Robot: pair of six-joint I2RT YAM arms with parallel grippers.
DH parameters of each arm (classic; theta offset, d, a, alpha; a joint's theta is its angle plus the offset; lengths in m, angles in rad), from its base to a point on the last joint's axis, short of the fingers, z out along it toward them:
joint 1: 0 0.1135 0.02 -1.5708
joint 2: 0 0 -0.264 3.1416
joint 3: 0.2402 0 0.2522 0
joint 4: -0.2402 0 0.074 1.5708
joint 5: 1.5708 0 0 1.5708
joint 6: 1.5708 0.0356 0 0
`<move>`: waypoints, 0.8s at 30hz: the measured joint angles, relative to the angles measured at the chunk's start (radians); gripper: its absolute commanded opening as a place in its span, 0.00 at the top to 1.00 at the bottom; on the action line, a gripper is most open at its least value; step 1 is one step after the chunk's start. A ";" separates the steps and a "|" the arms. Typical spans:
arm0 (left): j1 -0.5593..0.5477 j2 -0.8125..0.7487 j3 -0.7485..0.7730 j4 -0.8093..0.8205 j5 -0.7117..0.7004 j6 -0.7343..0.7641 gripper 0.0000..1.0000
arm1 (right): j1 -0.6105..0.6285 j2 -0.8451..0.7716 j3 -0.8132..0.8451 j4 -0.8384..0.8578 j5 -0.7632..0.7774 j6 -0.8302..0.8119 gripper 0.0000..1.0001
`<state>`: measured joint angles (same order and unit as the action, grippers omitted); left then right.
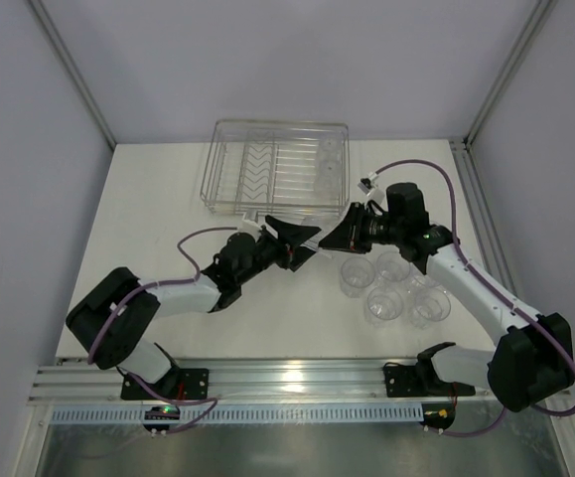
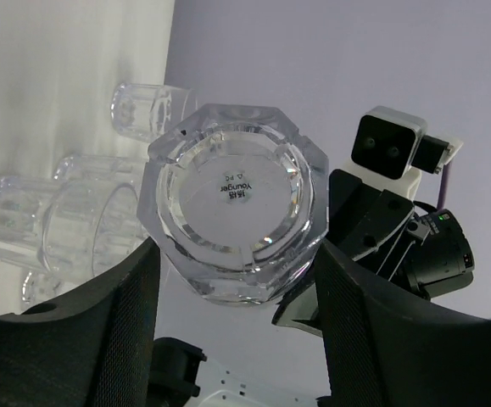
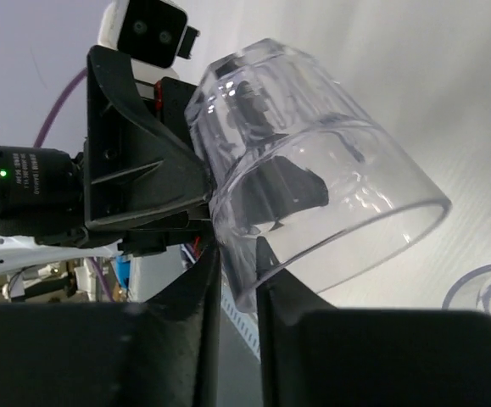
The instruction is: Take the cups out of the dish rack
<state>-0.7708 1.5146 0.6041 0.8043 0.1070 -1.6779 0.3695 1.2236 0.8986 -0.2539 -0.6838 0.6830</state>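
One cup (image 2: pixel 232 191) (barely visible from above) is gripped by left end effector (image 2: pixel 237 259) and right end effector (image 3: pixel 238 263).

White tabletop (image 1: pixel 158 204) between pale lavender walls (image 1: pixel 29 149), aluminium rail (image 1: pixel 297 377) along near edge.

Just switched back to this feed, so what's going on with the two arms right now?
It is a handover in front of the dish rack. The left end effector grips a clear cup across its base. The right end effector pinches the same cup's wall at the rim, so both hold it. Several unloaded cups stand on the table to the right. A few cups seem to be in the rack's right end.
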 measured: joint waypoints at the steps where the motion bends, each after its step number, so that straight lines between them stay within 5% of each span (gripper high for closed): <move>1: -0.003 0.004 -0.002 0.007 -0.013 -0.021 1.00 | 0.000 -0.001 0.000 -0.002 0.001 0.002 0.92; 3: -0.005 0.008 -0.003 0.010 -0.019 -0.048 1.00 | 0.000 -0.005 0.000 0.011 0.014 -0.019 0.96; 6: -0.024 0.010 -0.007 0.005 -0.014 -0.047 0.54 | -0.006 -0.006 -0.003 0.025 0.037 -0.026 0.96; 7: -0.025 0.010 -0.008 0.004 -0.014 -0.047 0.29 | -0.006 -0.007 -0.005 0.024 0.040 -0.029 0.96; 10: -0.026 0.003 -0.009 -0.031 -0.017 -0.020 0.00 | -0.001 -0.008 -0.006 0.014 0.049 -0.032 0.96; 19: 0.057 -0.207 0.093 -0.522 -0.181 0.283 0.00 | 0.034 0.047 0.075 -0.199 0.101 -0.151 0.96; 24: 0.087 -0.228 0.301 -0.773 -0.336 0.542 0.00 | 0.214 0.229 0.294 -0.391 0.194 -0.300 0.96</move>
<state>-0.6834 1.2869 0.9054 0.0315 -0.2295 -1.1355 0.5831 1.4525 1.1923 -0.6453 -0.4900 0.3832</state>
